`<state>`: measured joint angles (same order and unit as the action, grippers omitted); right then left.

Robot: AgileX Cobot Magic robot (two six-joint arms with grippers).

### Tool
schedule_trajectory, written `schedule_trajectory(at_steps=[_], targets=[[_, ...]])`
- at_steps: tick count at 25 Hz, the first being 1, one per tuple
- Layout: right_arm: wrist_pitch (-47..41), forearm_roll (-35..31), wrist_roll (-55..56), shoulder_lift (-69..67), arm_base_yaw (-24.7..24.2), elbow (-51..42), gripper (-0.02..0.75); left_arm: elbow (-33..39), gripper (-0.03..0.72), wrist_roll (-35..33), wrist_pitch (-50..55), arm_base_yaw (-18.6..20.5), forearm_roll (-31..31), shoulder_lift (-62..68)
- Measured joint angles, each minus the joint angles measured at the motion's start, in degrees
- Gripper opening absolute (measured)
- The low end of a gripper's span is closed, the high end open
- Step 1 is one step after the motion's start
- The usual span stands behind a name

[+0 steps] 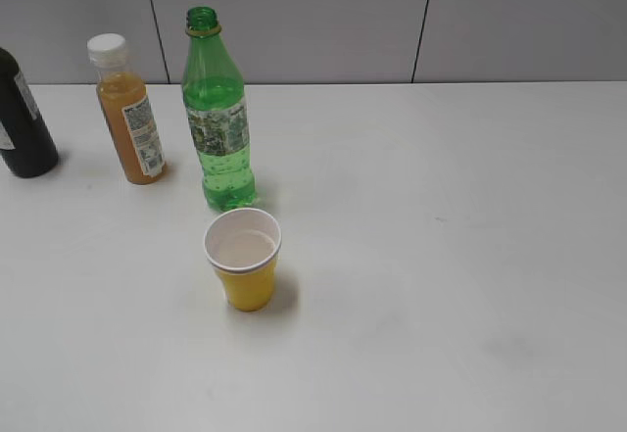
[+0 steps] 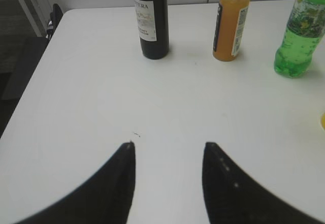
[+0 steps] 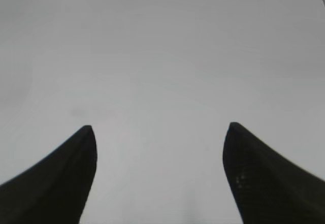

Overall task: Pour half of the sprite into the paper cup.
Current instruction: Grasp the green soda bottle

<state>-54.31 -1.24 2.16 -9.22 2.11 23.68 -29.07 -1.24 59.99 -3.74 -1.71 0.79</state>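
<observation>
Sprite (image 1: 219, 119) stands upright, uncapped, on the white table (image 1: 441, 275), left of centre. Liquid reaches up to about the shoulder. Cup (image 1: 244, 259) stands just in front of it, near but apart, mouth up; whether anything is in it cannot be told.

Juice bottle (image 1: 129, 109) stands close on the sprite's left. Dark bottle (image 1: 22, 119) is farther left, at the frame edge.

Neither arm shows in the exterior view. Left gripper (image 2: 169, 155) hangs over bare table with jaws parted, nothing between them; its camera sees the dark bottle, the juice and the sprite lined up ahead, the sprite far right. Right gripper (image 3: 158, 137) is spread wide, empty, with only blank tabletop in its view.

Judged stage: no grasp begun, pour not started.

Risks, as judged:
- Juice bottle crowds the sprite's left side; a left-arm approach could clip it and topple either.
- Bottle is open and tall, so a hard squeeze or a jolt on contact may slosh soda out.
- Cup looks light and unheld; a nudge from the bottle neck or a fast stream could tip it.
- Stopping at half is hard to gauge, and the cup may overflow.
</observation>
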Motion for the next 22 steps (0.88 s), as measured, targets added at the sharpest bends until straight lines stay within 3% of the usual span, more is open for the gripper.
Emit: schedule_trajectory(at_steps=[8,22], targets=[[0.1,0.0,-0.2,8.9,0.0,0.0,0.582,0.0,0.337,0.0,0.0,0.0,0.0,0.0],[0.1,0.0,-0.2,9.4,0.0,-0.1,0.581,0.0,0.337,0.0,0.0,0.0,0.0,0.0]])
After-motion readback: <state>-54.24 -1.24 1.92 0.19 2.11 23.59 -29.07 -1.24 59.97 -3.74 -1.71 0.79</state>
